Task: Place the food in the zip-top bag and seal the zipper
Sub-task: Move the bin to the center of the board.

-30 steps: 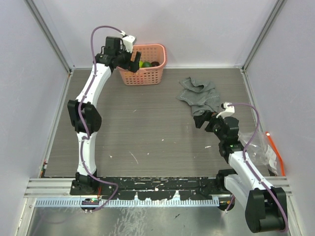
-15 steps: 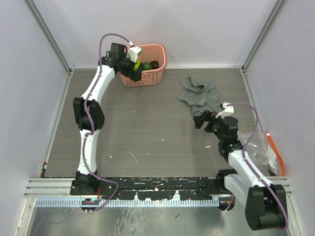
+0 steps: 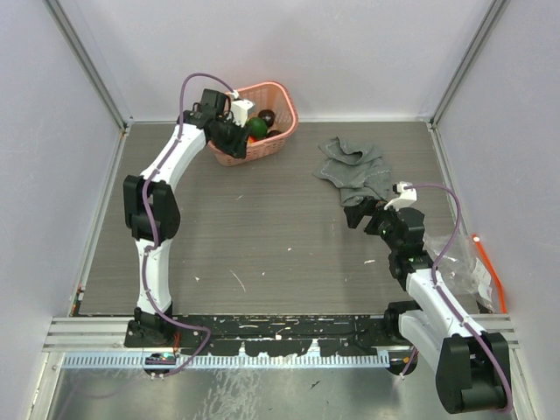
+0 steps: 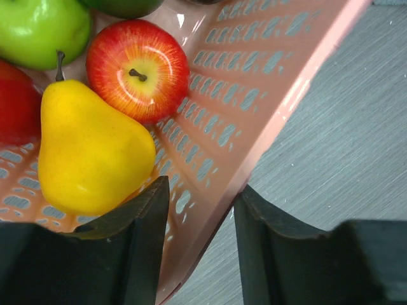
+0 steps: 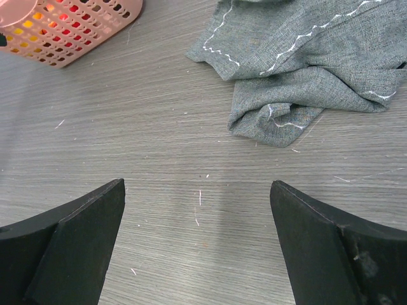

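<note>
Left wrist view, food: we see a glossy yellow toy pear (image 4: 89, 146) just ahead of the left gripper's (image 4: 200, 248) inner finger. A red-and-yellow toy apple (image 4: 137, 70) touches the pear on its far side. A bright green toy apple (image 4: 38, 28) sits farther out still.
Bag: the see-through plastic zip-top bag (image 3: 468, 278) lies well behind and to the right of the right gripper (image 5: 197, 210), beside that arm's forearm.
Zipper: the thin red-orange zipper strip (image 3: 493, 273) runs along the bag's edge farthest from that gripper. We cannot tell whether it is sealed.
Left gripper: its jaws stand partly closed astride the basket wall, one finger inside and the other outside, touching the rim. We cannot tell whether they clamp it.
Right gripper: its jaws are spread wide and grasp nothing, above bare table.
Basket: the pink lattice plastic basket (image 4: 254, 95) holds all the fruit and sits tilted at the left gripper.
Cloth: the crumpled grey cloth (image 5: 305, 70) lies ahead of the right gripper, toward its right.
Table: the grey wood-grain tabletop (image 3: 262, 227) lies under everything.
</note>
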Motion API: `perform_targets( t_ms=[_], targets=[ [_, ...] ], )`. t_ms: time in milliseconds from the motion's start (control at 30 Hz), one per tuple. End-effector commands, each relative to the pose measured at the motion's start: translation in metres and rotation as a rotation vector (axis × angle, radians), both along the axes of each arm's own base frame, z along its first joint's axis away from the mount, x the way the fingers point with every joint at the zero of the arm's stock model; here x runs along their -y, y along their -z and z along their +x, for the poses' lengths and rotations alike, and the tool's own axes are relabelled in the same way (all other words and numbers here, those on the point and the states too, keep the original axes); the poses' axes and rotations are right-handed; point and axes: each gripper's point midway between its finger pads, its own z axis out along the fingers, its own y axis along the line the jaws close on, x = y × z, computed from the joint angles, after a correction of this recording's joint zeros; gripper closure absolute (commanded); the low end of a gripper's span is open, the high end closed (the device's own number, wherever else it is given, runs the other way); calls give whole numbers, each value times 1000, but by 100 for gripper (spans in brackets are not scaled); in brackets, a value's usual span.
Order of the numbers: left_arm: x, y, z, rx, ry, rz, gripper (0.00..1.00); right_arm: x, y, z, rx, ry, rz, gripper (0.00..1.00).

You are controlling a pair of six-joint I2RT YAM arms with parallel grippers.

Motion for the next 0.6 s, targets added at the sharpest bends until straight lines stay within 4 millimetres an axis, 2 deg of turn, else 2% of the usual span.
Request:
perform_targets(
  t_ms=[0, 167, 300, 567],
  targets=[
    [-9, -45, -11, 68, -62, 1, 60, -3, -23, 4, 82, -10, 18, 0],
    [-18, -51, -20, 68, -113, 14, 73, -5, -25, 3, 86, -18, 28, 0],
    [-26, -48, -37, 34, -139, 30, 81, -7, -25, 3, 85, -25, 36, 0],
    [-44, -40, -80, -21, -194, 61, 84, -11, -27, 3, 90, -44, 60, 0]
  ],
)
